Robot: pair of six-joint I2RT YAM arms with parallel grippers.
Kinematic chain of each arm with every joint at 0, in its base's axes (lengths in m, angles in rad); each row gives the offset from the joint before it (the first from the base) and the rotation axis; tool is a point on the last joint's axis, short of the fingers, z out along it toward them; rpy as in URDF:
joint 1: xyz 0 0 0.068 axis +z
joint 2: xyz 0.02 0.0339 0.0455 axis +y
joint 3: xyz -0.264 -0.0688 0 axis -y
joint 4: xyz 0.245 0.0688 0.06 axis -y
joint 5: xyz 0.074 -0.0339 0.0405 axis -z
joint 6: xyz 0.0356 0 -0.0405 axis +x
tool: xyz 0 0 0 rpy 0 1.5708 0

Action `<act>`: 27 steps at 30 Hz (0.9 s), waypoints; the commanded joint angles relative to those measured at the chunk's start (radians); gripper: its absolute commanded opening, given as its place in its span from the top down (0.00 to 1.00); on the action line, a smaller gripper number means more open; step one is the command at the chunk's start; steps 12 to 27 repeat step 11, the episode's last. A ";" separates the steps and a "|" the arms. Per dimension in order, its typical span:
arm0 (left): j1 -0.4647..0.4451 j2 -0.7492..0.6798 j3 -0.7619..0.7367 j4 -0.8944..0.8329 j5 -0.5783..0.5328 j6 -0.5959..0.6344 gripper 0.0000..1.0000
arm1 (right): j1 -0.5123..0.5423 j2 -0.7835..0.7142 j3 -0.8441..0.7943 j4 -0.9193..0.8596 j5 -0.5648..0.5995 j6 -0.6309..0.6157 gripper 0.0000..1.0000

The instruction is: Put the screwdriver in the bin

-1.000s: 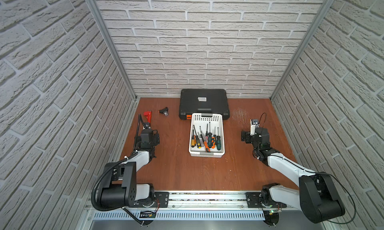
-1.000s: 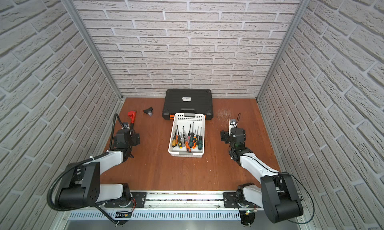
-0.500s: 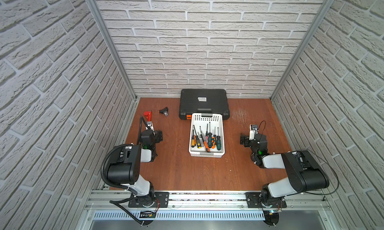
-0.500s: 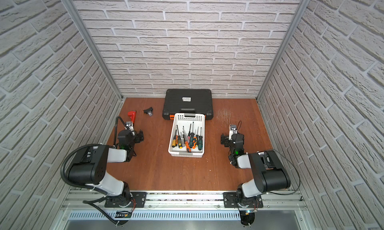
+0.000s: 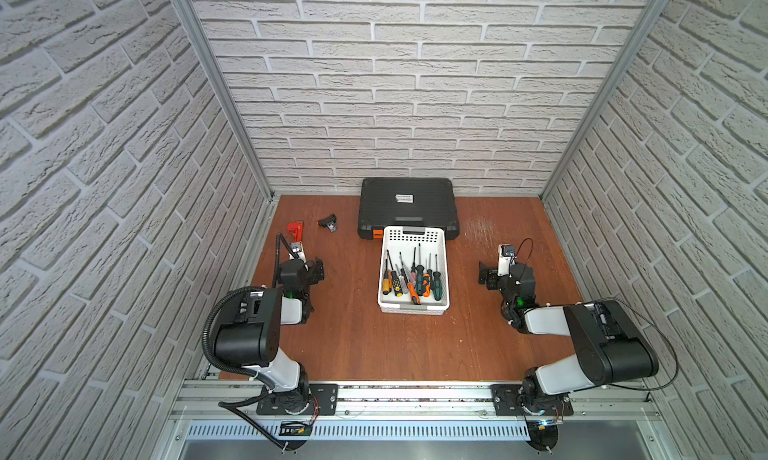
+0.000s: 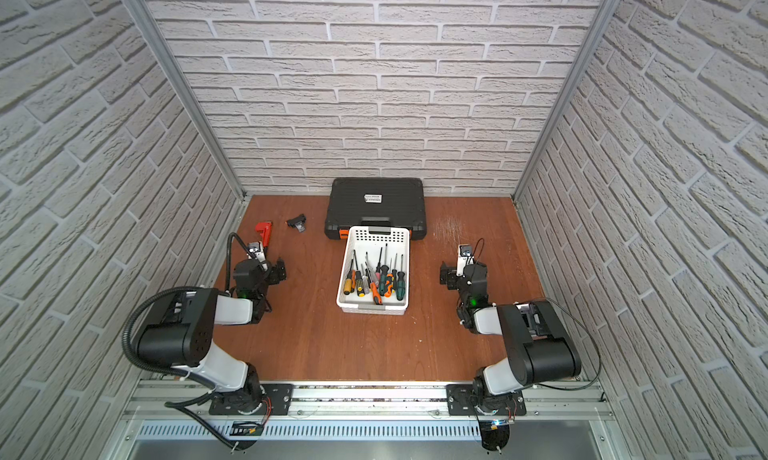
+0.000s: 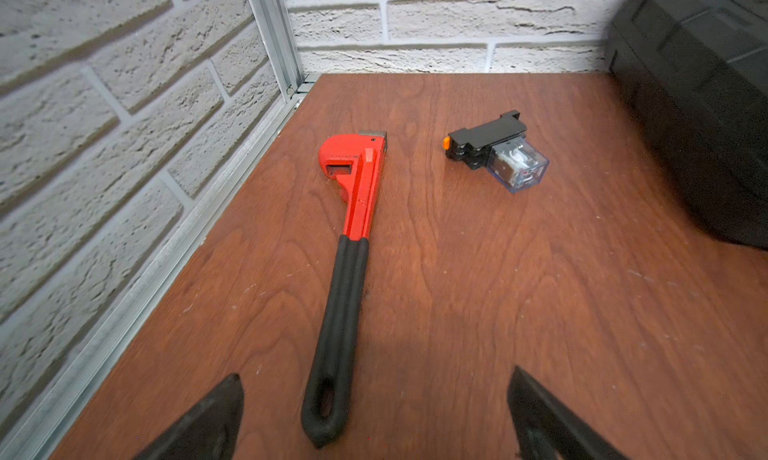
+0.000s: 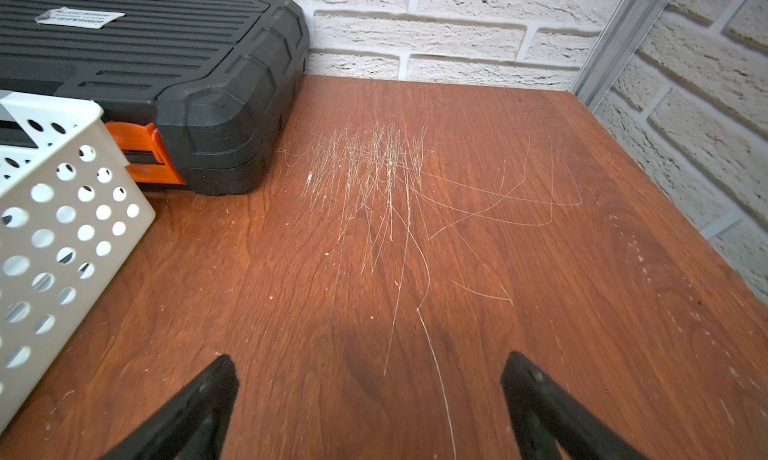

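Bin (image 5: 413,308): white, holed walls, grey tab at each short end; mid-table, its far end just before the case.
Screwdrivers (image 5: 409,279): several, all lying inside the bin; handles bunched at the near end, shafts pointing to the far end; yellow, orange and green grips among them.
Left gripper (image 7: 376,375): fingers spread wide, gripping nothing; low at the table's left side.
Right gripper (image 8: 370,357): fingers spread wide, empty; over scratched bare wood to the right of the bin.
Wrench (image 7: 357,196): red head, black handle; flat near the left wall, handle end below and ahead of the left fingers, touching neither.
Relay (image 7: 494,150): black base, clear cover; beside the wrench head.
Case (image 5: 409,206): black, ribbed, shut, against the back wall.
Table (image 5: 353,333): brown wood.
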 commanded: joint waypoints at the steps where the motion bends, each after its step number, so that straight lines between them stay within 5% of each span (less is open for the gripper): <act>1: 0.003 -0.007 -0.003 0.066 0.009 -0.002 0.02 | -0.004 -0.025 0.018 0.017 -0.006 0.002 0.00; 27: 0.016 -0.009 0.002 0.052 0.036 -0.010 0.02 | -0.004 -0.025 0.018 0.015 -0.006 0.003 0.00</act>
